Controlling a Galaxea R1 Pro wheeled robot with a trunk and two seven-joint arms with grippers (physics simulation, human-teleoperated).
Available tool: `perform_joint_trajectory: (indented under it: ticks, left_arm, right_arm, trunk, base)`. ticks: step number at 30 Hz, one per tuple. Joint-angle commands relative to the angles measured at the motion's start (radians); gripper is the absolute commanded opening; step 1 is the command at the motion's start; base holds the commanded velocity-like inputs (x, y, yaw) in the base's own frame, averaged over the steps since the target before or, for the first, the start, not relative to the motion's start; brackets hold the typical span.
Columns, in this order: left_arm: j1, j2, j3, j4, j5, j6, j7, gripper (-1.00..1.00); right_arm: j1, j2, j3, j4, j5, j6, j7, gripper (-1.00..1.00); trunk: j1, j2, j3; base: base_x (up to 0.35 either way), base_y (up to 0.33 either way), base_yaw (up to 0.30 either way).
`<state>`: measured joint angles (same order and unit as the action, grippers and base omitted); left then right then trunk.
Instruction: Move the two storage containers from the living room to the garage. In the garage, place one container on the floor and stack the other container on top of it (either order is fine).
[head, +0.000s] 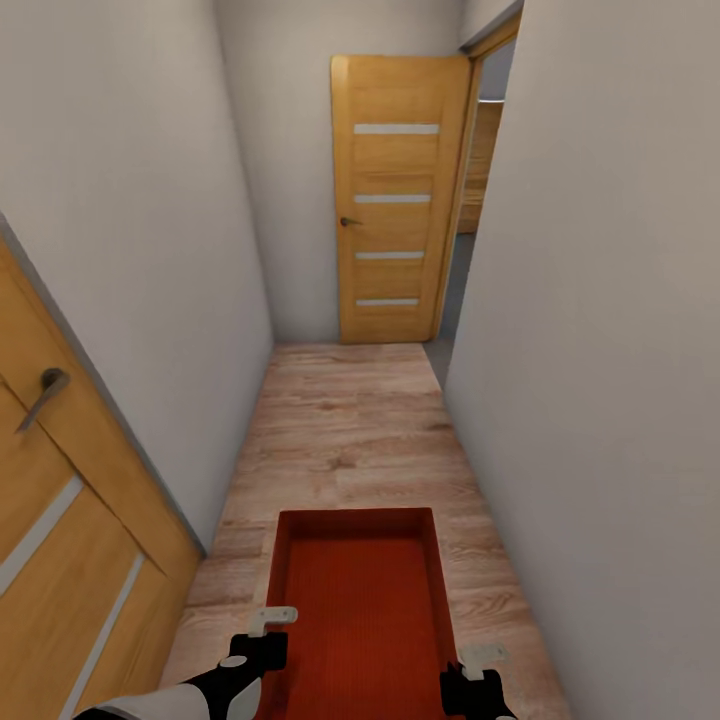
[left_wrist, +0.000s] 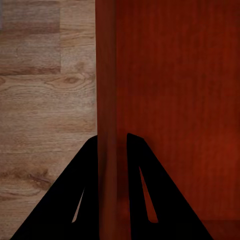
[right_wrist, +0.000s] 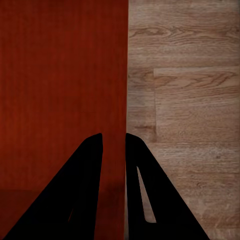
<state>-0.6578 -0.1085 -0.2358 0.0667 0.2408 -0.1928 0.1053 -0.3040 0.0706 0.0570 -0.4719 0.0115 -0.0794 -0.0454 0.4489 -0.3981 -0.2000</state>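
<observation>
Ahead, the head view looks down a narrow corridor with plain white walls (head: 140, 250) and a light wood-plank floor (head: 350, 420); at the far end an orange-brown wooden door with four pale horizontal strips (head: 398, 200) stands ajar, and a second door of the same wood with a metal lever handle (head: 60, 480) lies along the wall on the robot's left. Low in the view, an orange-red rectangular plastic bin with low walls and a ribbed bottom (head: 360, 600) is carried lengthwise above the planks, its long side walls held by the left gripper (head: 262, 650) and the right gripper (head: 468, 685). In the left wrist view, the two black fingers (left_wrist: 82, 200) straddle the bin's upright side wall (left_wrist: 107, 100), one on either face and clamped to it, with the ribbed red bottom on one side and the wood planks (left_wrist: 45, 100) on the other. In the right wrist view, the black fingers (right_wrist: 75, 200) likewise pinch the opposite wall of the bin (right_wrist: 60, 75), and the grained floor boards (right_wrist: 190, 100) run beyond its edge.
</observation>
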Motion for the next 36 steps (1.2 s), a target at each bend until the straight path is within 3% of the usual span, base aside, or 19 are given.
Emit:
perform_joint_trajectory:
  ticks: [1, 36]
  left_arm:
    - [-0.003, 0.026, 0.020, 0.002, -0.011, -0.005, 0.005, -1.00]
    - [-0.004, 0.026, 0.019, 0.002, -0.009, -0.005, 0.005, -1.00]
  right_arm:
    - [0.000, -0.012, 0.024, 0.003, 0.030, -0.002, 0.014, -1.00]
    - [0.001, -0.012, 0.024, 0.002, 0.036, -0.006, 0.005, -1.00]
  trunk:
    - [0.001, -0.002, -0.002]
    - [0.001, -0.002, -0.002]
  base:
    - [0.330, 0.000, 0.000]
    - [0.330, 0.000, 0.000]
